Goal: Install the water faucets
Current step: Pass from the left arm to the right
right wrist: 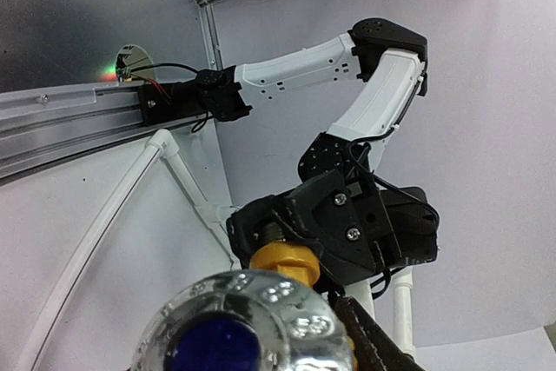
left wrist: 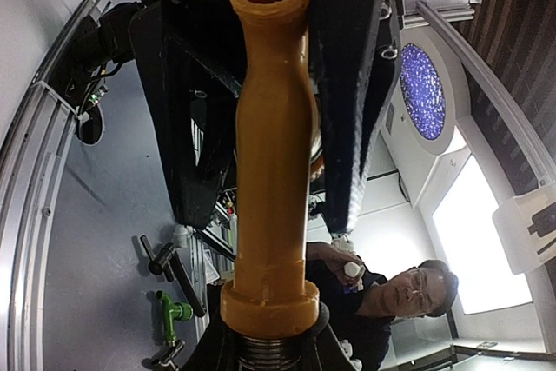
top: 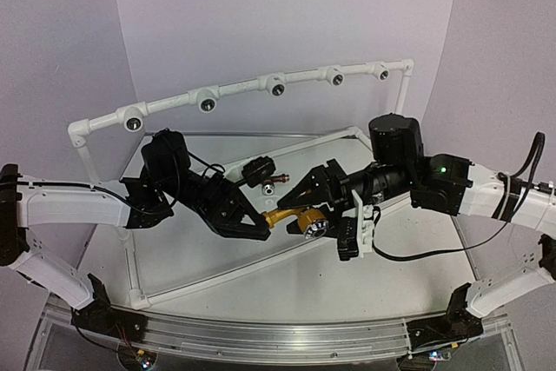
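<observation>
Where the left gripper (top: pixel 263 222) clamps — there sits the yellow faucet (top: pixel 285 217).

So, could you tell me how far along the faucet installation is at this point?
Nothing looks installed: the pipe sockets show open holes. In hand: the left gripper is shut on the yellow-orange faucet, with the right gripper at its silvery end. Left: fitting it, then the dark faucet lying on the table.
</observation>
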Motion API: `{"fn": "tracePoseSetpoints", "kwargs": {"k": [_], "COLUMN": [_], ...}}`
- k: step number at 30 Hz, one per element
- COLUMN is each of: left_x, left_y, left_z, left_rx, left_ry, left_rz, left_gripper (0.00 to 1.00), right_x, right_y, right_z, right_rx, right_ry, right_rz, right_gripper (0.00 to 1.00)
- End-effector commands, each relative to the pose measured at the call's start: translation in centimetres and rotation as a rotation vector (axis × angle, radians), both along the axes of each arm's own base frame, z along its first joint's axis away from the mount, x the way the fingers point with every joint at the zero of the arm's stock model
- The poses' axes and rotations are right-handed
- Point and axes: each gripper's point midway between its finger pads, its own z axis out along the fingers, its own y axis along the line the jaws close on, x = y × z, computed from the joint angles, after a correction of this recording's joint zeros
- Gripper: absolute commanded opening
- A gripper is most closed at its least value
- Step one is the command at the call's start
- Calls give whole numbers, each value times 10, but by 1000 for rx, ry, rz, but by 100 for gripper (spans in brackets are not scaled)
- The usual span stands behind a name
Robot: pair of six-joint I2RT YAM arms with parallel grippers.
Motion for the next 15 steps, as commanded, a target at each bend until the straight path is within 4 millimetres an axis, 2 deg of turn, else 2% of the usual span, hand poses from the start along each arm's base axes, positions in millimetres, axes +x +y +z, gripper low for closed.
{"fn": "tracePoseSetpoints", "kwargs": {"k": [1, 2, 3, 4, 7, 9, 10, 11, 12, 13, 15], "left_x": [-6, -6, -5, -4, 4, 15, 22, 29, 37, 45, 57], "left_y": [-1, -1, -1, -1, -1, 2, 5, 9, 13, 16, 20], "left_z": [16, 15, 15, 14, 12, 11, 10, 10, 10, 8, 6], "left_rx": [-54, -51, -50, -47, -47, -57, -65, -75, -77, -79, -75], "left_ry": [-36, -33, -31, -27, -25, -34, -46, -64, -81, -120, -238], "left_rz": [-18, -17, -12, -4, 41, 99, 138, 181, 236, 291, 403], "left_gripper": [0, 0, 0, 1, 11, 38, 50, 58, 67, 69, 72], "right_x": [7, 7, 6, 6, 2, 6, 11, 20, 35, 53, 108], "right_y": [10, 10, 10, 10, 6, 4, 3, 4, 3, 2, -16], "right_z": [14, 13, 12, 13, 16, 22, 27, 34, 44, 50, 60], "right_rx": [27, 23, 18, 14, -9, -28, -39, -31, 3, 41, 214], "right_ry": [-49, -43, -32, -12, 116, 272, 406, 528, 648, 834, 1083], "right_rz": [-28, -28, -29, -30, -62, -139, -199, -276, -381, -513, -850], "right_gripper": [40, 35, 20, 1, 0, 0, 0, 0, 0, 0, 0]}}
